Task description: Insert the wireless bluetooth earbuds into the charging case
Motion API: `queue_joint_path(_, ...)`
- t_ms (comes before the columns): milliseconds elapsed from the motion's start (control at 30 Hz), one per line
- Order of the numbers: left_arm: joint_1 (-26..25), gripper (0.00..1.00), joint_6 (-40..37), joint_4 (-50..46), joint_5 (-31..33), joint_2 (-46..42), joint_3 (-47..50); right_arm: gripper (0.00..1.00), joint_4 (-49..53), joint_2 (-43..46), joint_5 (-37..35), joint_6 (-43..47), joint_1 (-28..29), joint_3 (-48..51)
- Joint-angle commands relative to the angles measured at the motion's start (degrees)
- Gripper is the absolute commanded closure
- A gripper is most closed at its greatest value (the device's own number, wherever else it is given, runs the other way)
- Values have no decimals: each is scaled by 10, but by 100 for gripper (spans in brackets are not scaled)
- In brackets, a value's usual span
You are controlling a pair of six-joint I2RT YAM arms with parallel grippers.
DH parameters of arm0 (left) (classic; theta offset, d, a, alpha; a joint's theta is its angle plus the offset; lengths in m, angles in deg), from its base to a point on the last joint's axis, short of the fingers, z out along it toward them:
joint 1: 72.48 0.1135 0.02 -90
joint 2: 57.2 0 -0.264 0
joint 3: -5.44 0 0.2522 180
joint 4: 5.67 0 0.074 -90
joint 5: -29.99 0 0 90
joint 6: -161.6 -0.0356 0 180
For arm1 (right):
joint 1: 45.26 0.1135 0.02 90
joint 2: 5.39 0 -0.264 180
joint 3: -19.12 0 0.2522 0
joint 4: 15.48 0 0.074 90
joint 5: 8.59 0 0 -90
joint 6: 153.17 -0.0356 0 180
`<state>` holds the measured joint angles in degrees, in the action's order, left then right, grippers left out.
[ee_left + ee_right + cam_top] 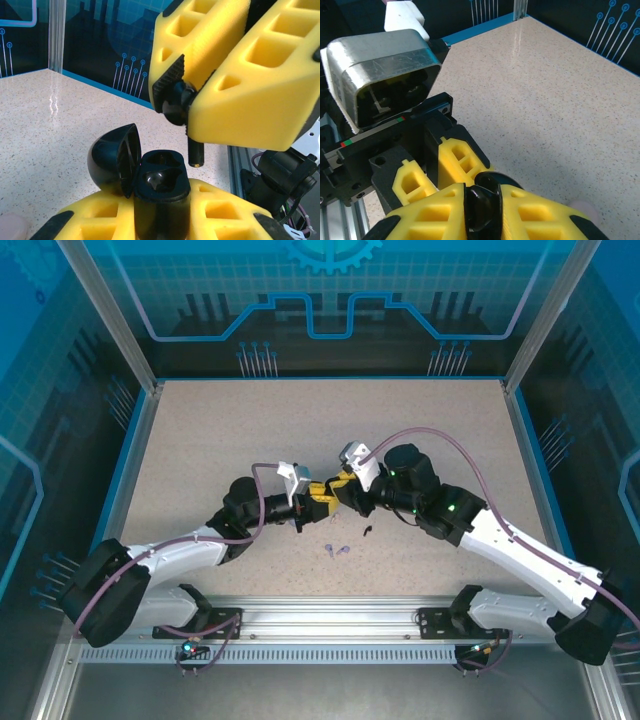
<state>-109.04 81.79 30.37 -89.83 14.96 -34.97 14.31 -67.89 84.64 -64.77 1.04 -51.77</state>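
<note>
Left gripper (160,220) clamped on black charging case (161,192), lid (114,159) hinged open. Right gripper (186,100) pinches black earbud (179,102), stem down, just above case, not yet seated. Second black earbud (368,532) and purple pair (336,550) lie on table (250,420). Insertion judged barely begun.

One black case (160,200), maybe four earbuds (196,152)

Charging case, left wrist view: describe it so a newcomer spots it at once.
Start at the bottom edge, at the yellow left gripper. Clamped in it stands the charging case, black, its domed lid hinged open to the left. Unlike the black earbud pinched by the right gripper above, it is bulkier and hollow inside.
</note>
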Motion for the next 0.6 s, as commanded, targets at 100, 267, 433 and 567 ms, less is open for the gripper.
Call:
queue_joint_path(100,-5,100,-15,12,-15,-14,-13,80,8,-10,-43,22,19,-24)
queue_joint_path(267,-5,100,-14,12,-15,-17,-13,80,9,-20,-56,26,24,-24)
queue_joint_path(433,-5,100,-14,8,-13,-19,-13,80,15,-26,-66,33,28,-25)
queue_joint_path(567,-5,100,-16,8,-12,-18,-13,80,18,-28,-54,33,32,-26)
